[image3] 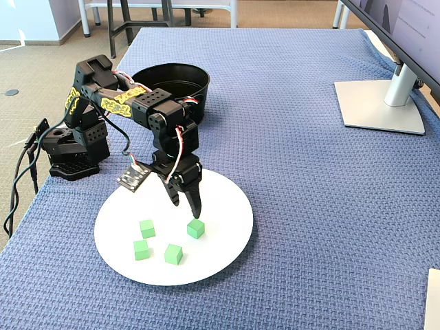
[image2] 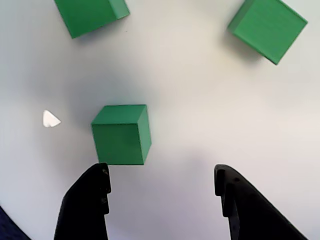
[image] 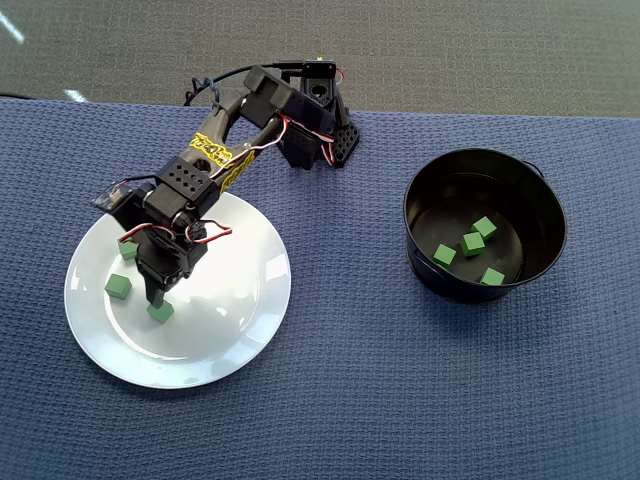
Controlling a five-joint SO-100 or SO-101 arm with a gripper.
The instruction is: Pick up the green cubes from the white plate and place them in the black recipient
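Several green cubes lie on the white plate (image: 240,330) (image3: 227,247). My gripper (image2: 162,175) (image3: 187,205) (image: 157,296) hangs open and empty low over the plate. In the wrist view one cube (image2: 121,134) sits just ahead of the left fingertip (image2: 100,175), mostly in line with the gap between the fingers. The same cube (image3: 196,229) (image: 160,311) rests right at the fingertips in the other views. Two more cubes (image2: 90,15) (image2: 267,27) lie farther ahead. The black recipient (image: 420,215) (image3: 199,82) stands apart from the plate, with several green cubes (image: 472,243) on its floor.
A blue woven cloth (image3: 309,192) covers the table. The arm's base (image3: 69,155) stands between the plate and the pot, at the table's left edge in the fixed view. A monitor stand (image3: 378,103) sits at the far right there.
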